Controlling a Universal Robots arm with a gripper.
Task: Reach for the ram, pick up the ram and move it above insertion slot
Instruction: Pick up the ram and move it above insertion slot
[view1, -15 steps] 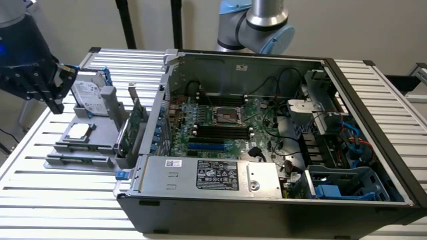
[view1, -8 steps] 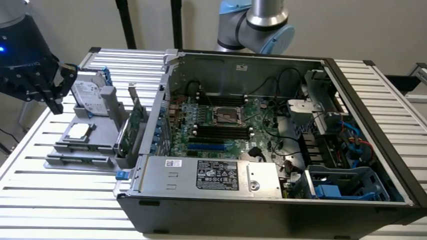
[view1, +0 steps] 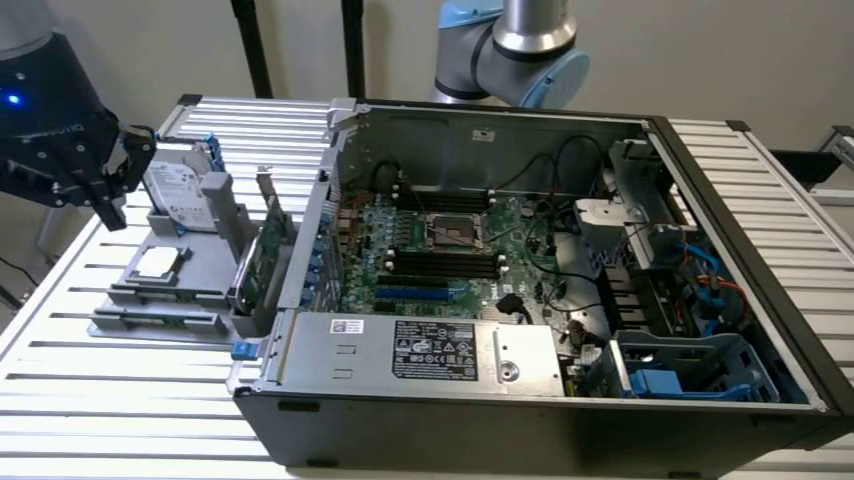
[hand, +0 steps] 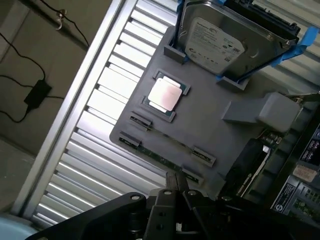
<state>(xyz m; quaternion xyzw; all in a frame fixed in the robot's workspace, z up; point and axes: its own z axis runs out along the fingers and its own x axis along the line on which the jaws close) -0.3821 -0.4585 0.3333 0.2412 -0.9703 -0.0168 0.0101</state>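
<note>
Claw (hand: 176, 182) drawn narrow, empty, poised above the grey tray (hand: 200, 130) on the tabletop (hand: 95, 155). Ram (hand: 162, 159) seated in the tray, 9 o'clock of the computer case (view1: 534, 435) in the exterior view.

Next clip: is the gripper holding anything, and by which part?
Nothing is held. The gripper hovers over the gray fixture, where the ram lies untouched in its holder.
</note>
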